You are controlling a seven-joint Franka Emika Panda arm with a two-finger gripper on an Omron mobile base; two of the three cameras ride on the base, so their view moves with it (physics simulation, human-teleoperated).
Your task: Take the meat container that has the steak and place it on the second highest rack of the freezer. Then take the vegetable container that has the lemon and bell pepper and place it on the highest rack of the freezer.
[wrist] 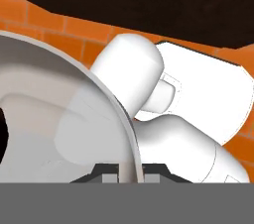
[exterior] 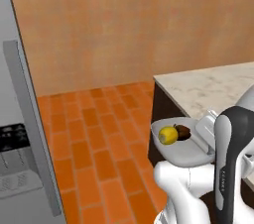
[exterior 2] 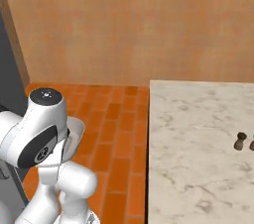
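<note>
Right up close in the hand view, the thick curved rim of the vegetable container (wrist: 74,114) fills the left side, and the 2 dark tips of the gripper (wrist: 130,172) are squeezed tight on that rim, 1 tip on each side of the wall.

From the left base view, the vegetable container (exterior: 186,151) is a rounded white-grey bowl held up in the air beside the dark end of the counter (exterior: 208,86). It sits just above the robot's white body and next to its dark arm. Inside the bowl lies the lemon (exterior: 168,135), bright yellow, and the bell pepper (exterior: 183,131), dark red, touching it on the right.

Under the bowl is the orange brick floor (exterior: 94,139). Far to the left stands the freezer (exterior: 15,168), grey, with its long handle (exterior: 31,119) running up and down. It is well apart from the bowl.

From the right base view, 2 small dark things stand on the pale marble counter top (exterior 2: 198,134).
</note>
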